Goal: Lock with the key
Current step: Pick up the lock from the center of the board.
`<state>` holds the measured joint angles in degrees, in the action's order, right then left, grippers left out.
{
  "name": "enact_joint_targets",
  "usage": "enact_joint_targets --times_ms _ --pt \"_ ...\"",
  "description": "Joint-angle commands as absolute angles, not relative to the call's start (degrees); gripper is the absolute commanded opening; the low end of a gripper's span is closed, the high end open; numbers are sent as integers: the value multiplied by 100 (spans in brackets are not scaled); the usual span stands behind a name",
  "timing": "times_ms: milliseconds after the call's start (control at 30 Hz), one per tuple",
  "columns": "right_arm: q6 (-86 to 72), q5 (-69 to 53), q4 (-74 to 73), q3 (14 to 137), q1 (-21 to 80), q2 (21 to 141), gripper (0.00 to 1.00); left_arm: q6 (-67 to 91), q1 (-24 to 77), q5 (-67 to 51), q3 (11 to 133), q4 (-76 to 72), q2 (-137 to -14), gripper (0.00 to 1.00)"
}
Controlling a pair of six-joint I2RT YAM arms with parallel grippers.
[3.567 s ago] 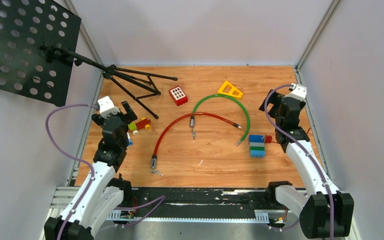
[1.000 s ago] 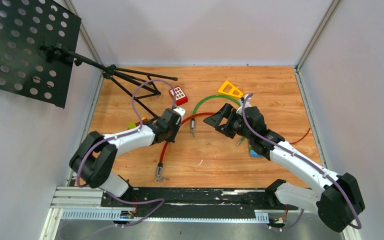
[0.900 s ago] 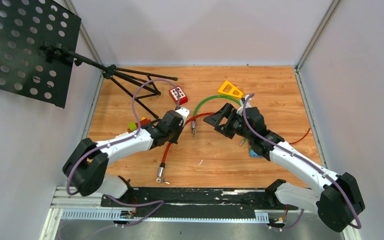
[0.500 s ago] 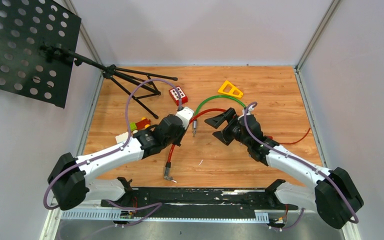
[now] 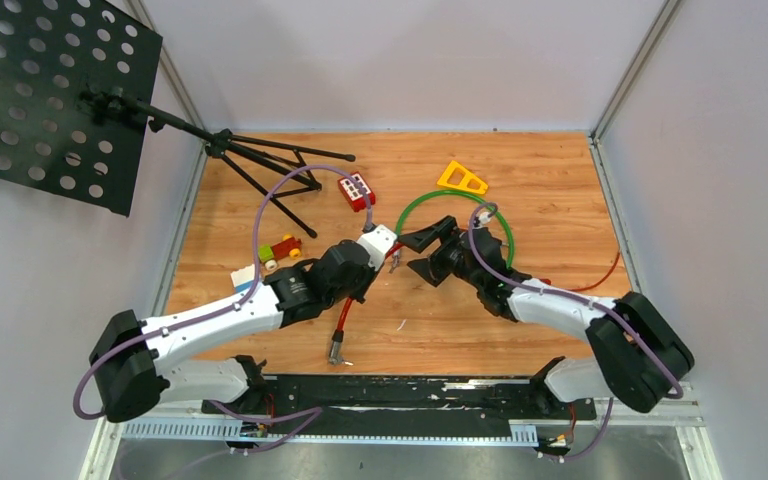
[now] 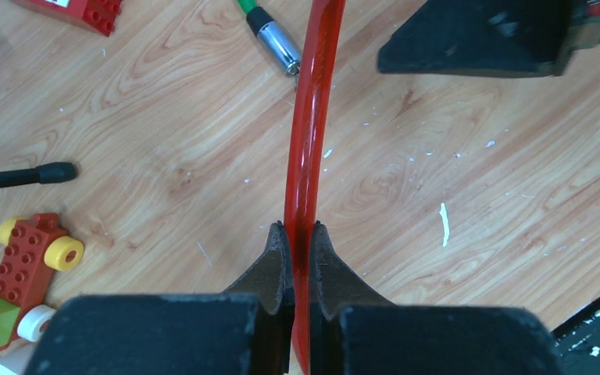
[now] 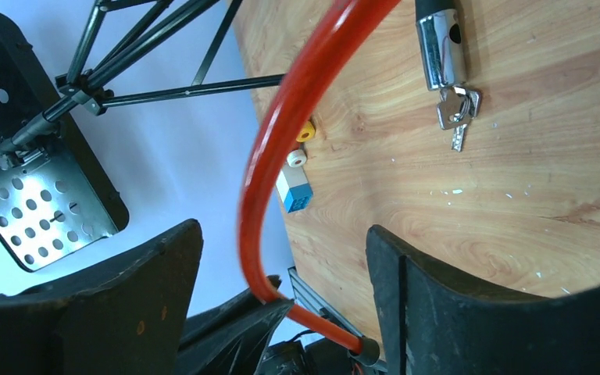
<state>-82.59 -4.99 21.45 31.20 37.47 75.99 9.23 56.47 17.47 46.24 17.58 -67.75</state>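
My left gripper (image 6: 301, 228) is shut on the red cable lock (image 6: 310, 117), which runs straight ahead out of its jaws. From above, the left gripper (image 5: 384, 250) sits at the table's middle. The red cable (image 5: 344, 310) trails back to its silver barrel (image 5: 337, 351) near the front edge. My right gripper (image 5: 422, 252) faces it, open, and the red cable (image 7: 269, 141) passes between its fingers (image 7: 406, 281) without touching them. A second silver barrel (image 7: 440, 47) lies on the wood with keys (image 7: 457, 109) hanging from it. The green cable lock (image 5: 465, 198) arcs behind.
A black music stand (image 5: 60, 95) and its tripod legs (image 5: 270, 165) fill the back left. A red brick (image 5: 357, 190), a yellow triangle (image 5: 460, 178) and a small toy car (image 5: 282, 248) lie on the wood. A thin red wire (image 5: 600, 280) curves at the right.
Both arms came in from the sides. The left gripper closed on the red cable and dragged it right and toward the front. The right gripper slid left around the cable, its jaws narrowing slightly.
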Motion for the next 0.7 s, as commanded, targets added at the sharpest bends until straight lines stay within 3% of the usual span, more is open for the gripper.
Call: enact_joint_targets --times_ms 0,300,400,467,567,667 --pt "-8621 -820 3092 3464 3818 8043 74 749 5743 1622 4766 1427 -6417 0" --pt "-8599 -832 3579 3601 3995 8263 44 677 5757 1842 4544 1406 -6292 2" --pt "-8485 -656 3469 3529 4023 8016 23 719 5756 2149 4457 1392 -6290 12" --pt "-8421 -590 3266 3520 4034 7828 2 759 5754 2270 4404 1353 -6272 17" --pt "-8321 -493 3010 3534 4048 7591 0 802 5752 2313 4321 1266 -6230 35" --pt "-8261 -384 2901 3507 4054 7376 0 847 5749 2312 4253 1197 -6197 59"
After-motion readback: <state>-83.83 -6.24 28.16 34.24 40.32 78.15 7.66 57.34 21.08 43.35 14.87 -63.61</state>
